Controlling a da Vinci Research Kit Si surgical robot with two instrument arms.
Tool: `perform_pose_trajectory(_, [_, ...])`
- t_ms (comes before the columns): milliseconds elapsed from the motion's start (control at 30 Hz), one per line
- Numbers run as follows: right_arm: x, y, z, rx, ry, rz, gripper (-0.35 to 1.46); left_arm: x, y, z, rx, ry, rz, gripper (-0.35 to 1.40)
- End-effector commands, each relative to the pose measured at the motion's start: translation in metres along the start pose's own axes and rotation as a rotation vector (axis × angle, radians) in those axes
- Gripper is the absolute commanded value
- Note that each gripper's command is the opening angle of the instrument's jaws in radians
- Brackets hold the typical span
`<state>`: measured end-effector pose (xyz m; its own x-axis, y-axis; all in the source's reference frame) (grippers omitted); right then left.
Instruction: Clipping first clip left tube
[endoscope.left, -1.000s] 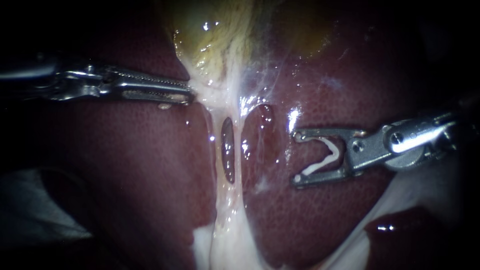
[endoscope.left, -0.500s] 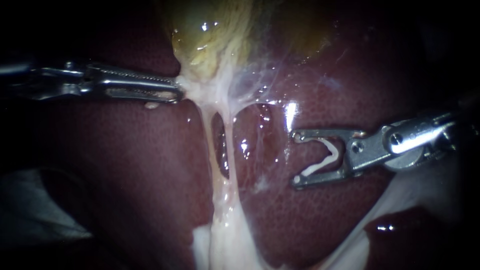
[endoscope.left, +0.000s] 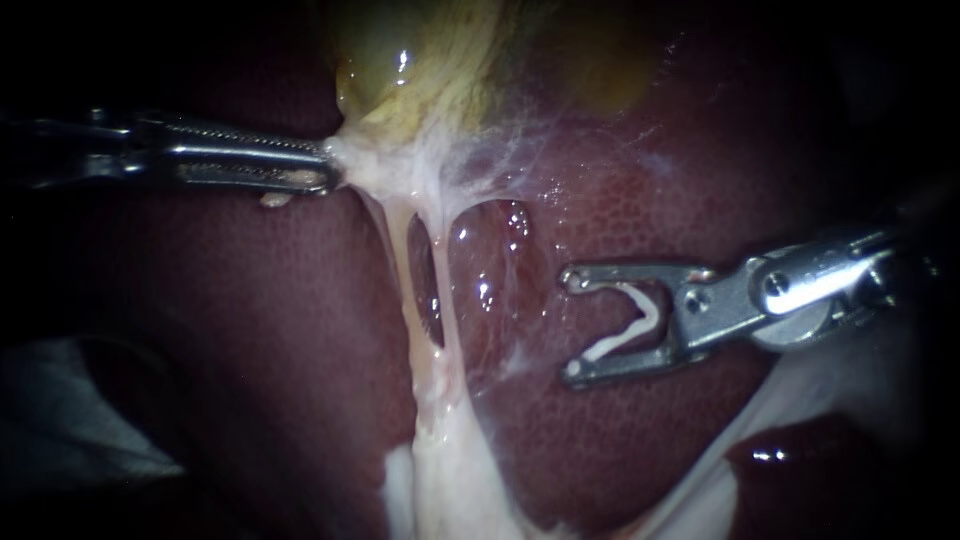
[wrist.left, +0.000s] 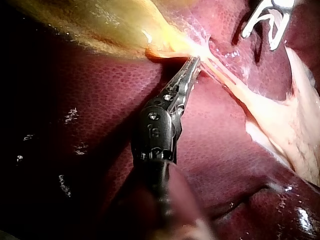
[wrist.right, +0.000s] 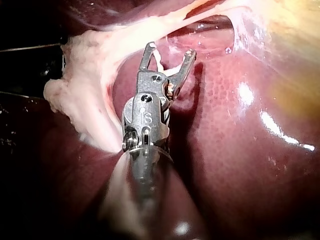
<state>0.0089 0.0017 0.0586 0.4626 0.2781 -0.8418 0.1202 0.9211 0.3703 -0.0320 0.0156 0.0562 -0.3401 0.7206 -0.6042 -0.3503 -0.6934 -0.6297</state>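
endoscope: left instrument (endoscope.left: 325, 172) clenched on white tissue (endoscope.left: 365, 170) at 6 o'clock of the gallbladder (endoscope.left: 420, 70); left tube (endoscope.left: 397, 250) lies at 9 o'clock of the right instrument (endoscope.left: 572, 327), well apart. left wrist: jaws pinch that tissue. right wrist: wide jaws grasp a clip (wrist.right: 175, 70) seated between them

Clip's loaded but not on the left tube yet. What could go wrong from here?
1. The right instrument carries the clip open and comes in from beyond the right tube. It could catch that tube, or both, instead of the left tube.
2. The left instrument grips tissue at the base of the gallbladder, and both tubes look taut. More pull might tear them, or the grip could slip.
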Motion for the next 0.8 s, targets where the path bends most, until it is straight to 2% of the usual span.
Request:
perform_pose_trajectory(33, [0.0002, -0.0002, 0.0006, 0.0, 0.007, 0.014, 0.5, -0.0001, 0.0, 0.0001, 0.001, 0.001, 0.0, -0.35])
perform_pose_trajectory(133, [0.0009, -0.0005, 0.0027, 0.01, 0.032, 0.051, 0.5, -0.0001, 0.0, 0.0002, 0.001, 0.001, 0.0, -0.35])
perform_pose_trajectory(300, [0.0011, -0.0007, 0.0062, 0.014, 0.035, 0.102, 0.5, -0.0001, 0.0001, 0.0004, 0.002, 0.001, 0.0, -0.35])
perform_pose_trajectory(500, [0.0005, -0.0006, 0.0091, 0.016, 0.036, 0.129, 0.5, -0.0001, 0.0001, 0.0004, 0.002, 0.001, 0.006, -0.35])
perform_pose_trajectory(800, [-0.0012, 0.0003, 0.0109, 0.022, 0.036, 0.138, 0.5, -0.0001, 0.0001, 0.0005, 0.003, 0.001, 0.005, -0.35])
